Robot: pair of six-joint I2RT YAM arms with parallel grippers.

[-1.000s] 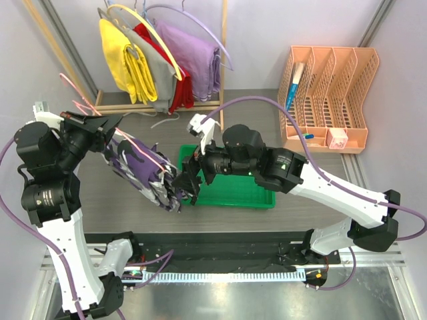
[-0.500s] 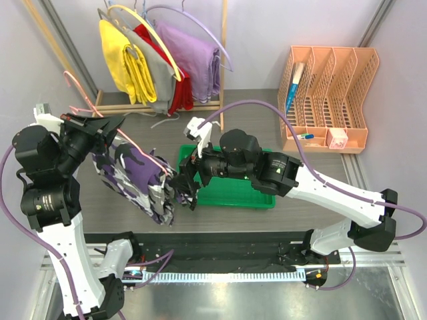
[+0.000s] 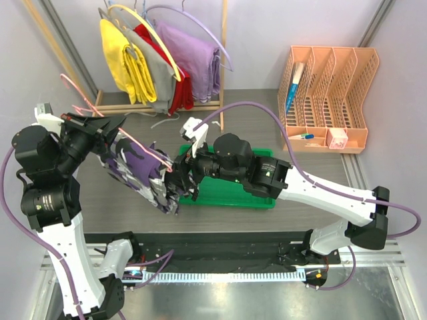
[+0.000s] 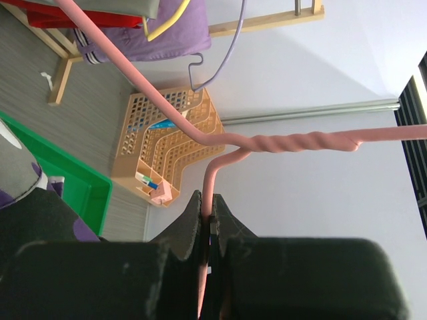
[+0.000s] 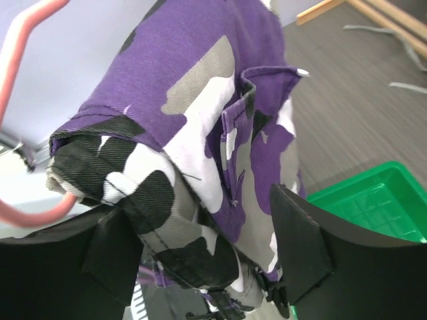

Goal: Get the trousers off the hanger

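Note:
The camouflage trousers (image 3: 143,172) hang folded over the pink hanger (image 3: 143,148) above the table, left of centre. My left gripper (image 3: 100,132) is shut on the hanger's wire neck; the left wrist view shows the pink wire (image 4: 267,141) pinched between the jaws (image 4: 207,215). My right gripper (image 3: 177,181) is open, and its two fingers straddle the lower end of the trousers (image 5: 200,120). In the right wrist view the gripper (image 5: 207,257) has cloth between its spread fingers (image 5: 298,247). The hanger's end (image 5: 37,215) shows at the left.
A green tray (image 3: 233,192) lies under the right arm. A wooden rack with yellow, red, grey and lavender garments (image 3: 160,60) stands at the back left. An orange desk organizer (image 3: 327,100) stands at the back right.
My right gripper has moved left and now has the trousers' lower end between its open fingers. The trousers have swung and bunched a little. The left gripper still holds the hanger in place.

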